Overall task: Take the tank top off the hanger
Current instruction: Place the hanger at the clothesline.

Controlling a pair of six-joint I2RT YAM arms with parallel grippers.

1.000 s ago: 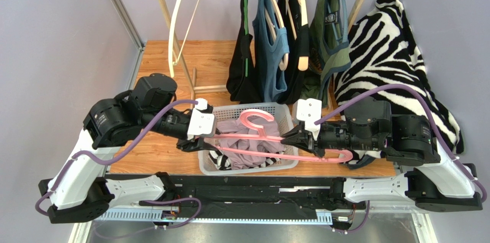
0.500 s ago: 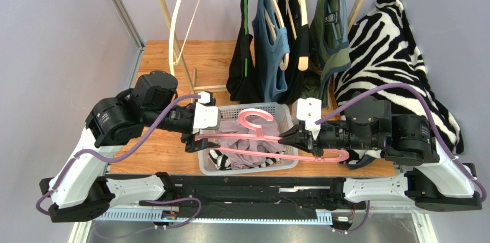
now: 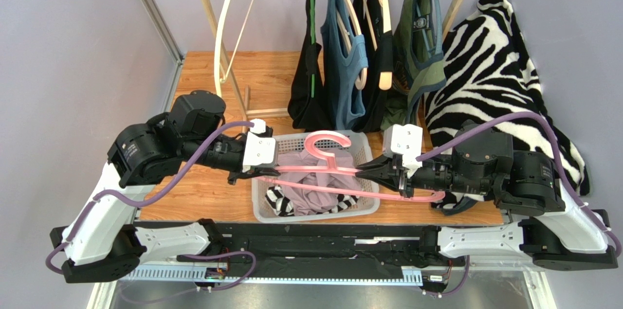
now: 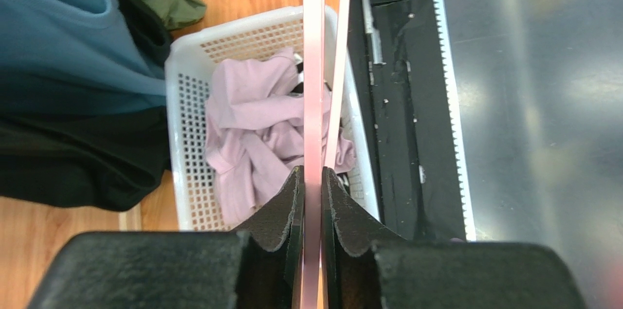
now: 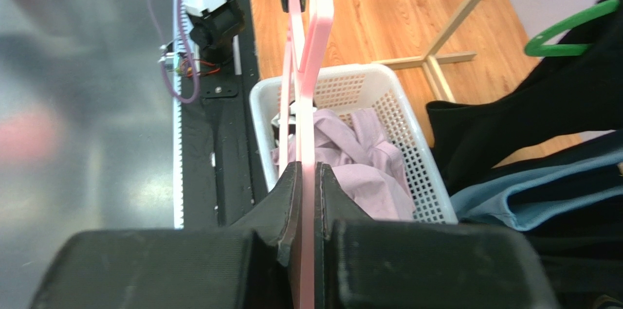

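White plastic basket (image 3: 314, 215) holds the lilac tank top (image 3: 303, 163), crumpled over a striped garment (image 3: 276, 199). The pink hanger (image 3: 322, 171) hangs bare above it. Within the last second the left gripper (image 3: 272, 172) closed on the hanger's left end. The right gripper (image 3: 369, 170) pinches the hanger near the hook, and both forearms reach inward.

We read no text, labels, brands or numbers in any view. Nothing legible on the pink hanger (image 3: 307, 169), the white basket (image 3: 322, 215) or the hung clothes (image 3: 344, 75).
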